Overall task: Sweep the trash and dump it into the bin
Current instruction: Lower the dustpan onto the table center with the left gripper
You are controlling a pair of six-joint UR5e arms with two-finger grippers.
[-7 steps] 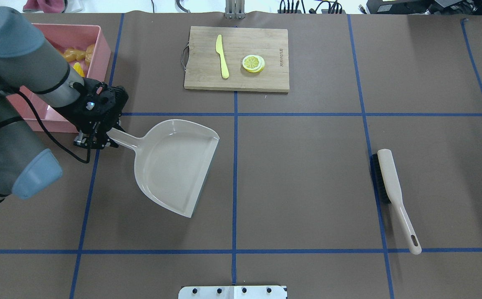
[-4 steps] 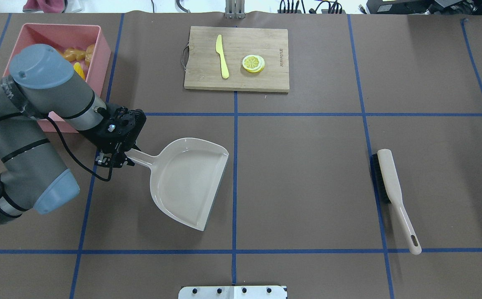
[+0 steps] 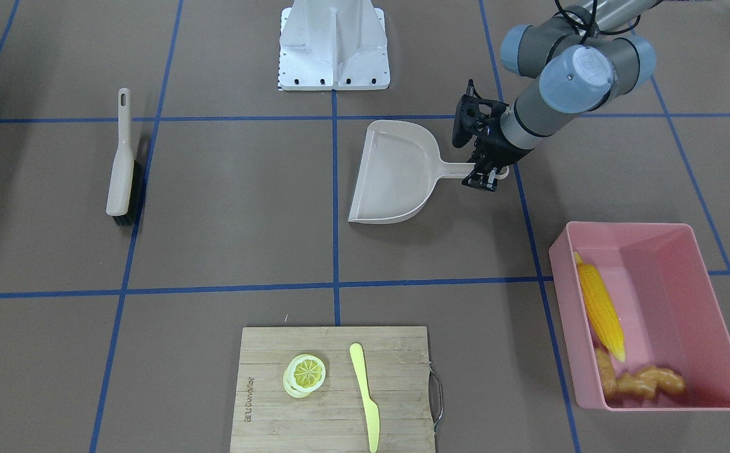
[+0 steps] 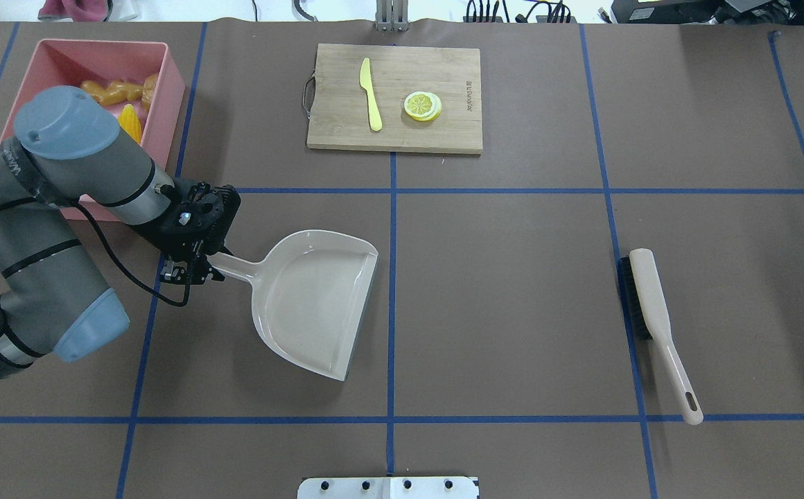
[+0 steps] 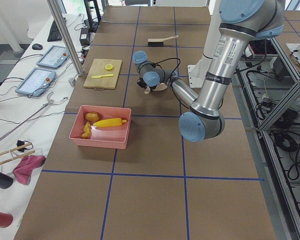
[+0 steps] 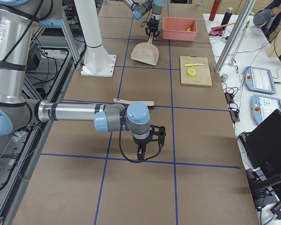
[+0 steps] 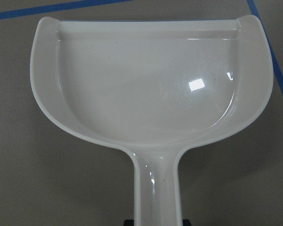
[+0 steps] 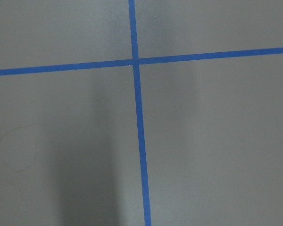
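Front view: a beige plastic dustpan [image 3: 396,170] sits low on the brown bench [image 3: 233,207], nothing in it. Can't tell if it's fully touching. The left claw [image 3: 484,179] is clamped on the tip of its handle. Past that handle end and well apart is the large pink rectangular plastic bin [image 3: 686,296] w/ the trash inside. A yellow corn cob [image 3: 599,305] lies along one long wall. A brown potato [image 3: 605,374] and a knobbly tan ginger root [image 3: 651,380] sit together at the end farthest from the dustpan. Off the dustpan's open lip, well apart, lies a beige hand brush w/ black bristles [image 3: 119,170]. A wooden cutting board [image 3: 333,428] lies on the dustpan's side away from the robot base, carrying a yellow lemon slice [image 3: 305,374] and a pale yellow plastic knife [image 3: 365,396], the two apart.

Overhead: the dustpan's handle points to the bin side, lip to the brush side. The arm's wrist hides part of the corn.

Left side view: the dustpan peeks out behind the wrist. The bin is nearer the camera than the dustpan.

Right side view: the right claw [image 6: 145,152] hangs over the bench, w/ the brush between it and the dustpan. Can't tell if its fingers are apart or together.

L wrist cam: glossy dustpan interior. The handle runs down between two black fingertips [image 7: 129,222].

R wrist cam: bench w/ a blue tape cross [image 8: 134,61].
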